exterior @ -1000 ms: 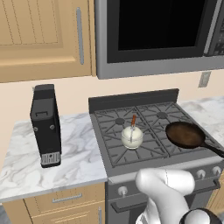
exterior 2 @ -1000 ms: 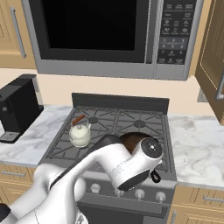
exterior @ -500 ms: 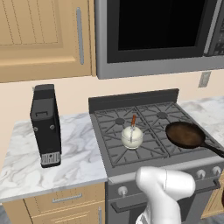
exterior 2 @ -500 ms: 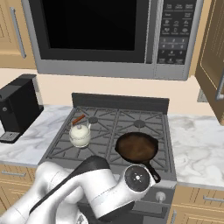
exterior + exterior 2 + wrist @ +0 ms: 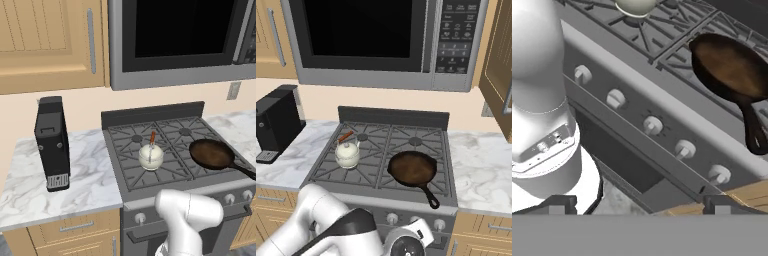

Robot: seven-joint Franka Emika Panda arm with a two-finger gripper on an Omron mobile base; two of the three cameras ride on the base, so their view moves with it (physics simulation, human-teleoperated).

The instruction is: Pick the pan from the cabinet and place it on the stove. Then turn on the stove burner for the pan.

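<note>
Your round dark brown-black pan (image 5: 412,168) sits flat on the front right grate of the grey gas stove (image 5: 131,177), its thin black handle reaching out over the stove's front edge; the small white kettle with a red-brown handle (image 5: 150,155) stands on the front left grate. Your hand (image 5: 634,204) hangs low before the steel front, fingers spread wide, holding nothing. Judged next: pick the round silver knob (image 5: 684,148) matching that right front burner, square up, close on it, then turn.

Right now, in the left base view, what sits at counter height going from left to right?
Black coffee machine on the marble counter → small white kettle with a red-brown handle on the stove → the pan on the front right grate.
</note>
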